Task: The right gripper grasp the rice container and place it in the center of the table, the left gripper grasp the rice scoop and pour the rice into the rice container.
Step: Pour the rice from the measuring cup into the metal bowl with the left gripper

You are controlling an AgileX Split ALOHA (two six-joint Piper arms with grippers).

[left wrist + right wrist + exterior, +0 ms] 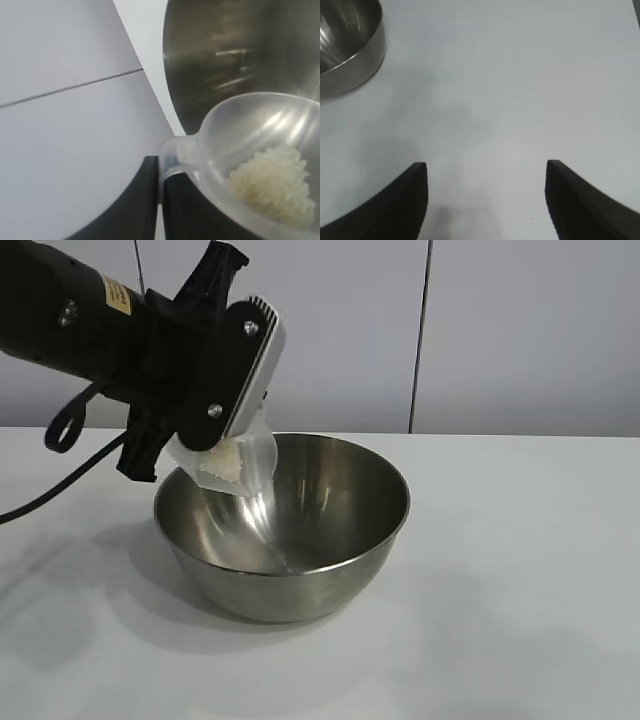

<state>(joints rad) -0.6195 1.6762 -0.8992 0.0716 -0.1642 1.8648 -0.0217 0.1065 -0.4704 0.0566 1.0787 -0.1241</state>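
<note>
White table (520, 570), rice scoop (238, 465) tipped over rice container (282, 525) rim

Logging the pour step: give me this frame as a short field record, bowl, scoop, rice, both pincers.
bowl: rice container upright on the table
scoop: rice scoop tipped over the bowl's rim, mouth toward the inside
rice: rice clumped in the scoop
left pincer: left pincer shut on the scoop's handle tab
right pincer: right pincer open, empty, above bare table beside the bowl

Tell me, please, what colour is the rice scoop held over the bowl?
Translucent whitish plastic; the rice scoop shows best in the left wrist view.
</note>
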